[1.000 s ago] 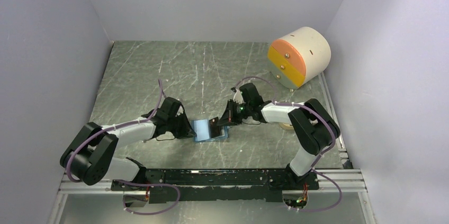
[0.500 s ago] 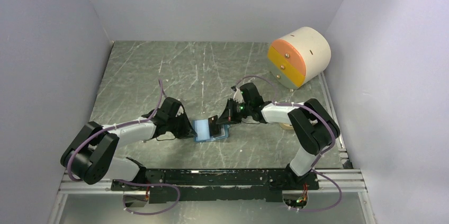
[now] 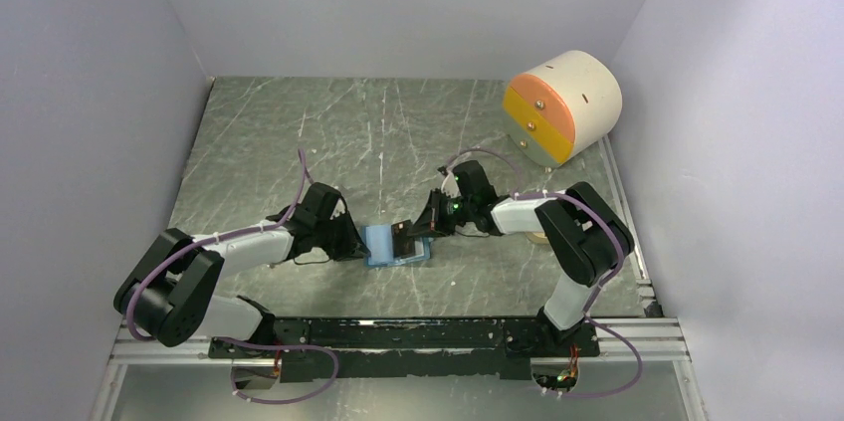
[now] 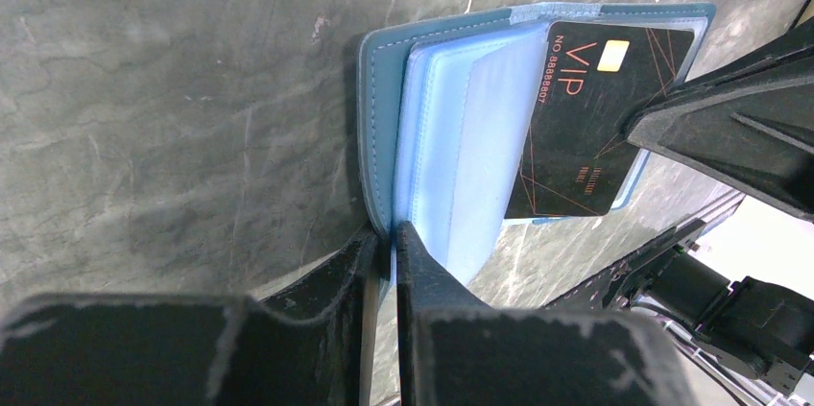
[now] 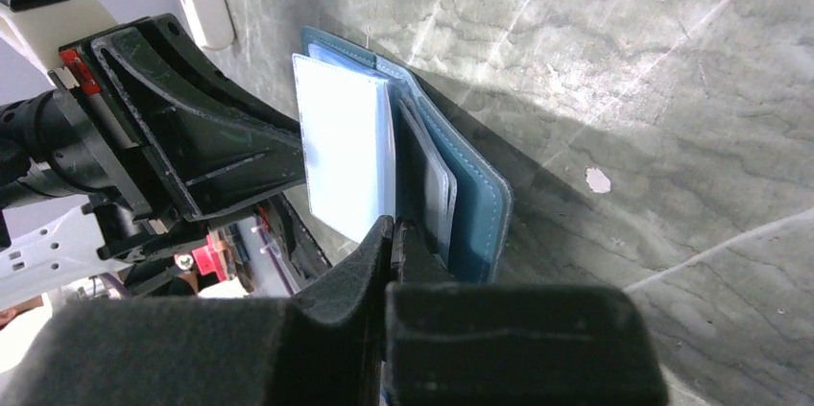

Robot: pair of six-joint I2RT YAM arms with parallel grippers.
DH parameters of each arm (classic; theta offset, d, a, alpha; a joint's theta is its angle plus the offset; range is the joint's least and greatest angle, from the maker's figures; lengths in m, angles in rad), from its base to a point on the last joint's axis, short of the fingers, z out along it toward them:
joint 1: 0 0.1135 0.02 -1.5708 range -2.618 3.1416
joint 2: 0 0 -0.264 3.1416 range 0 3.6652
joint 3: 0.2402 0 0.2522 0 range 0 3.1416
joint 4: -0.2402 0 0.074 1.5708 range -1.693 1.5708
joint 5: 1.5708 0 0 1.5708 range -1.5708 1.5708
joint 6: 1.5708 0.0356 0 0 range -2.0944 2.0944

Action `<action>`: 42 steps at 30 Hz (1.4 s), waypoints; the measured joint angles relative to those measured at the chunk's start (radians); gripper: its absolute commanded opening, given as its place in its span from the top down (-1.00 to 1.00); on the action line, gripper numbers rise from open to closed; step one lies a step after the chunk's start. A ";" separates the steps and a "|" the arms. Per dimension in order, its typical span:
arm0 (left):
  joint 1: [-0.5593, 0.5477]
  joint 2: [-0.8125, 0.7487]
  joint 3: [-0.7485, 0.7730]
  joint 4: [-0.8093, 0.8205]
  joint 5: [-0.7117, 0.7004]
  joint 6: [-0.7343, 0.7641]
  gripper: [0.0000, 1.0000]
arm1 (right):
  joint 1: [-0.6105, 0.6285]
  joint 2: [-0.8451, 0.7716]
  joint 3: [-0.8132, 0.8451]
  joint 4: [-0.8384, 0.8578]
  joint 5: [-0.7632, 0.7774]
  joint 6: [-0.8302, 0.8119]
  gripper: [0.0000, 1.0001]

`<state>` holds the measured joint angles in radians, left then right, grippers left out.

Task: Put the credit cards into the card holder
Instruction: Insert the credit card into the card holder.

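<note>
From above, the two arms meet at the middle of the grey marble table [image 3: 299, 132], where the blue card holder [image 3: 396, 247] lies open between the left gripper [image 3: 362, 245] and the right gripper [image 3: 411, 233]. A cream drum with orange and yellow drawers [image 3: 562, 107] sits well apart in the far right corner. In the left wrist view, the left gripper's fingers are nearly together, pinching the near edge of the holder's blue cover. The clear sleeves fan out beside it, and a black credit card [image 4: 586, 128] marked VIP lies slanted across the far half with its edge against a sleeve. Whether it is in a pocket cannot be told. In the right wrist view, the right gripper is clamped tight on the card's edge, with the card thin between the sleeves and the cover.
</note>
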<state>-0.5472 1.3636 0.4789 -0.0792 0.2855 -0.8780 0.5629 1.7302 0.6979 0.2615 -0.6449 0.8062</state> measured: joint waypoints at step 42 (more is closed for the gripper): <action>0.000 -0.003 0.000 -0.002 0.000 0.000 0.73 | -0.046 0.008 -0.119 0.209 -0.048 0.156 1.00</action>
<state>-0.5472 1.3605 0.4789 -0.0807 0.2852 -0.8783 0.5171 1.7378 0.5793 0.4702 -0.6930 0.9627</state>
